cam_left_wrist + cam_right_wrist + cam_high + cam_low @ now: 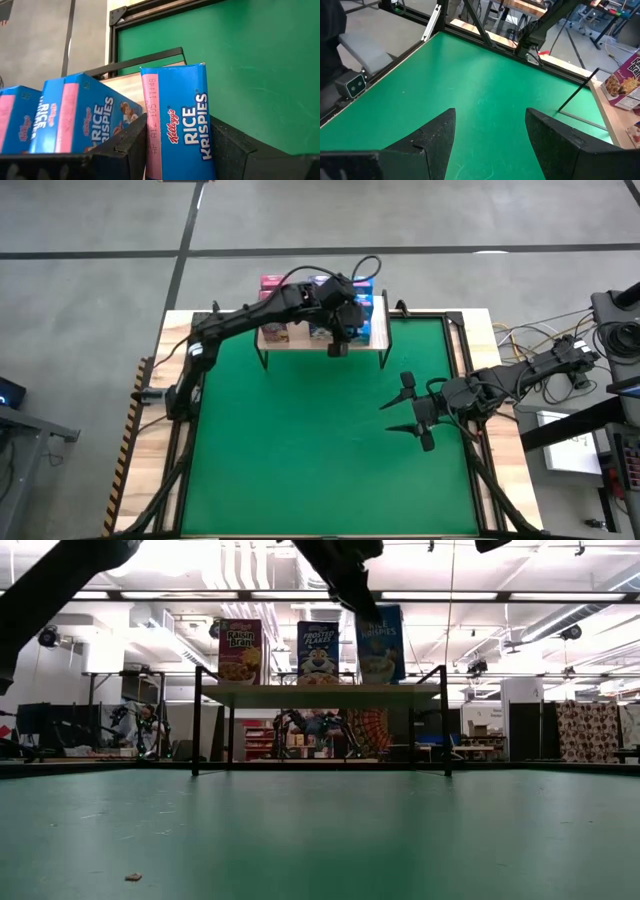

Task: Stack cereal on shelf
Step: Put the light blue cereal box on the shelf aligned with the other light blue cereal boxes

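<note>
The shelf (300, 340) stands at the green mat's far edge, and its light plank top (320, 693) carries several cereal boxes. In the low view a Raisin Bran box (240, 650), a Frosted Flakes box (318, 652) and a blue Rice Krispies box (385, 650) stand upright on it. My left gripper (338, 340) is over the shelf, shut on a blue Rice Krispies box (177, 130). Two more blue boxes (85, 115) stand beside it. My right gripper (408, 412) waits open over the mat's right part. My left gripper pinches the blue Rice Krispies box between its two fingers (132, 145), one on each of two opposite sides near the box's upper part (172, 85). It comes from above, slanting down. The box stands upright with its bottom on the shelf top.
The green mat (485, 85) lies bare in front of the shelf, framed by a black rail (455, 350) and the wooden table edge. Cables and equipment (560, 350) sit beyond the table's right side. The shelf's black legs (196, 720) stand on the mat.
</note>
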